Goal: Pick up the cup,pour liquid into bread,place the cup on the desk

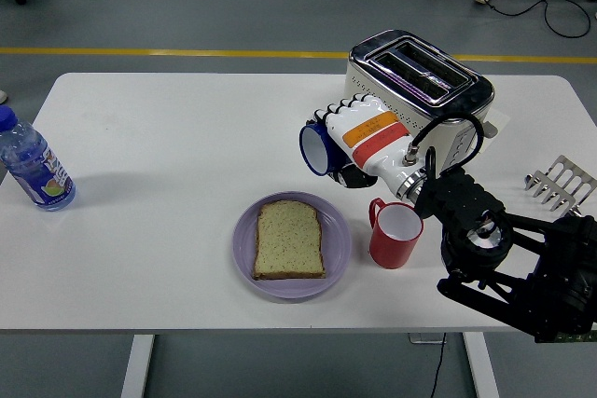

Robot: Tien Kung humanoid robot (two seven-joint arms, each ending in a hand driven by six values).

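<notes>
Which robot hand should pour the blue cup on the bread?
The right hand. It already grips the blue cup, tipped sideways just up and right of the bread on the purple plate. No left hand shows.
</notes>
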